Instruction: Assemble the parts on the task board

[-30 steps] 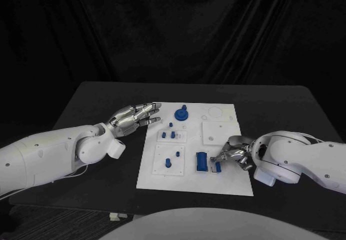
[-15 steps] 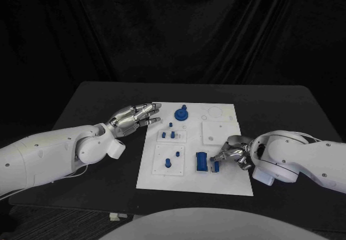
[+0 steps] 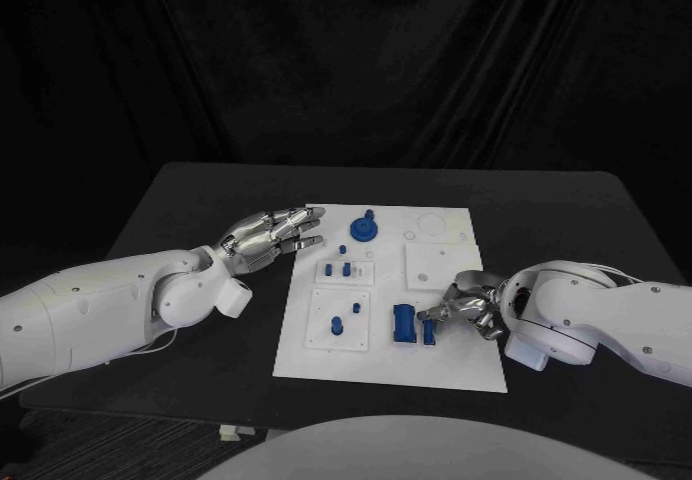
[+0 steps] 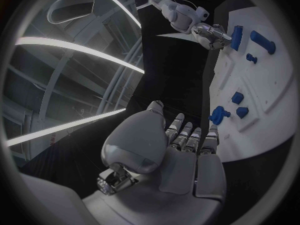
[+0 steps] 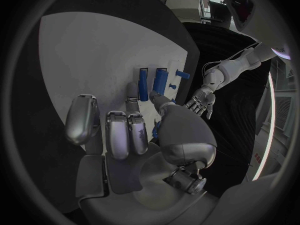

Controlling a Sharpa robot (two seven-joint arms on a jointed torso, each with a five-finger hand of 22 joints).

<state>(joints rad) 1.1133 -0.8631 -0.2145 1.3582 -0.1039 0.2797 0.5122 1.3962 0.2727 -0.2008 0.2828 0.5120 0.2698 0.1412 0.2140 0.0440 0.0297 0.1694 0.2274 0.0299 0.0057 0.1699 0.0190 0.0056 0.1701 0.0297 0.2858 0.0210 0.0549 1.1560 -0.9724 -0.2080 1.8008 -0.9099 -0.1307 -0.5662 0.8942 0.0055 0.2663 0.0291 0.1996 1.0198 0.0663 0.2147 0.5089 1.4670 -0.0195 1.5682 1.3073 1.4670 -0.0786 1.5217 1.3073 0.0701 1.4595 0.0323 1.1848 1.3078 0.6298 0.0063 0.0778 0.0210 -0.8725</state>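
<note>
- Fingers (image 3: 450, 305) of the right hand (image 3: 469, 308) are curled down at the near right part of the task board (image 3: 389, 370), tips right against a small blue part (image 3: 431, 331); from the head view it looks pinched, but I cannot tell for sure that the part is off the board.
- The right wrist view shows those fingers (image 5: 128, 130) bent over the white plate (image 5: 81, 60), with a sliver of blue (image 5: 155, 129) tucked beside the thumb.
- Just beside that hand, toward the board's middle, lies a long blue block (image 3: 404, 324), flat on the board.
- Left of the block, a square raised panel carries a short blue peg (image 3: 336, 324) with a smaller blue piece above it.
- Further up the board, two little blue pegs (image 3: 336, 269) sit side by side, one more small piece just beyond them.
- At the far end stands a round blue disc with a knob (image 3: 365, 229).
- On the right half, a plain white square panel (image 3: 436, 266) sits beyond the right hand.
- The left hand (image 3: 267, 237) hovers at the board's far left edge, fingers (image 3: 299, 238) spread and stretched toward the disc, holding nothing.
- From the left wrist view, that palm (image 4: 187, 160) is open, the fingers (image 4: 181, 135) straight, the blue disc (image 4: 218, 115) just past their tips.
- The board lies in the middle of the black bench (image 3: 188, 210).
</note>
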